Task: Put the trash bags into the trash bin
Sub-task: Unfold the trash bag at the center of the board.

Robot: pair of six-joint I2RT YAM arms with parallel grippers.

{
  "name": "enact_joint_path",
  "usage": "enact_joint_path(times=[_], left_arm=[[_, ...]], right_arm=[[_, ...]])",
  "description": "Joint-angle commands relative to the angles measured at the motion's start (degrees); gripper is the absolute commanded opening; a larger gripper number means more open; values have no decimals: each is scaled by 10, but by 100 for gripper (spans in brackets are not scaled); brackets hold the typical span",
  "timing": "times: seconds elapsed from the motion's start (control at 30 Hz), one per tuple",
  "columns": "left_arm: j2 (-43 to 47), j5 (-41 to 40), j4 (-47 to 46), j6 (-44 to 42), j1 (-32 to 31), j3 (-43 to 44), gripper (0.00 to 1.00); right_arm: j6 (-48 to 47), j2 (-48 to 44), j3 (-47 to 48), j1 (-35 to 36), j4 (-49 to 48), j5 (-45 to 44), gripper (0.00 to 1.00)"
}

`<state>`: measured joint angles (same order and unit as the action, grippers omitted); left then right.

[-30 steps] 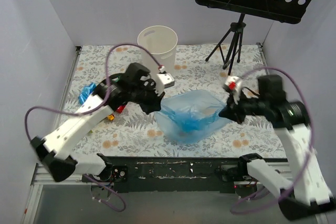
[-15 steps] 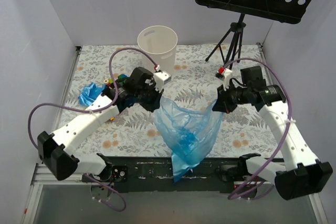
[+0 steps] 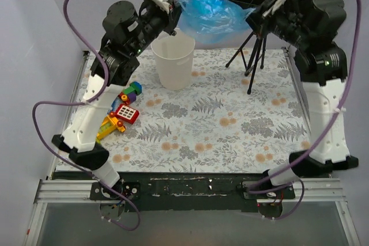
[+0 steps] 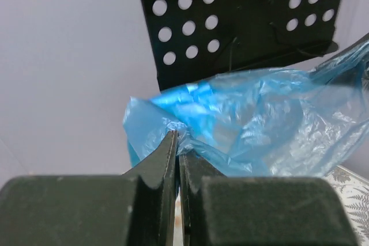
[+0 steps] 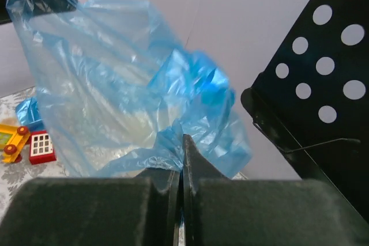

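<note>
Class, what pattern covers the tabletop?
A white tabletop printed with grey ferns and small orange flowers; top external view shows it best.

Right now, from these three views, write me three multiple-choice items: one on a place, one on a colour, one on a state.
1. Where is the thin, translucent bright-blue plastic trash bag?
A. Lying flat, released.
B. Held in the air between the left gripper and the right gripper.
C. Folded as a small pack, untouched.

2. What colour is the round, slightly tapered plastic trash bin?
A. Black.
B. Red.
C. Cream-white.

3. How does the left gripper stand?
A. Shut on the trash bag.
B. Wide open.
C. Out of view.

Answers:
1 B: the top view shows the film stretched from one raised gripper to the other.
2 C: its smooth walls look cream-white in the top view.
3 A: the left wrist view shows its fingertips closed on a fold of blue film.
</note>
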<state>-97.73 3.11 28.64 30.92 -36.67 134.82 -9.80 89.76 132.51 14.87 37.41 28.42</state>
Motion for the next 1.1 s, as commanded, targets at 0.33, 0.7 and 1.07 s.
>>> enact_joint_path(times=[0.33, 0.7, 1.07], left_arm=[[346, 233, 304, -251, -324, -740, 0], [363, 29, 85, -154, -300, -651, 0], [374, 53, 118, 109, -93, -666, 0]], right_arm=[[-403, -407, -711, 181, 271, 120, 1], [-178, -430, -617, 183, 145, 58, 1], [-60, -359, -675, 181, 126, -40, 1]])
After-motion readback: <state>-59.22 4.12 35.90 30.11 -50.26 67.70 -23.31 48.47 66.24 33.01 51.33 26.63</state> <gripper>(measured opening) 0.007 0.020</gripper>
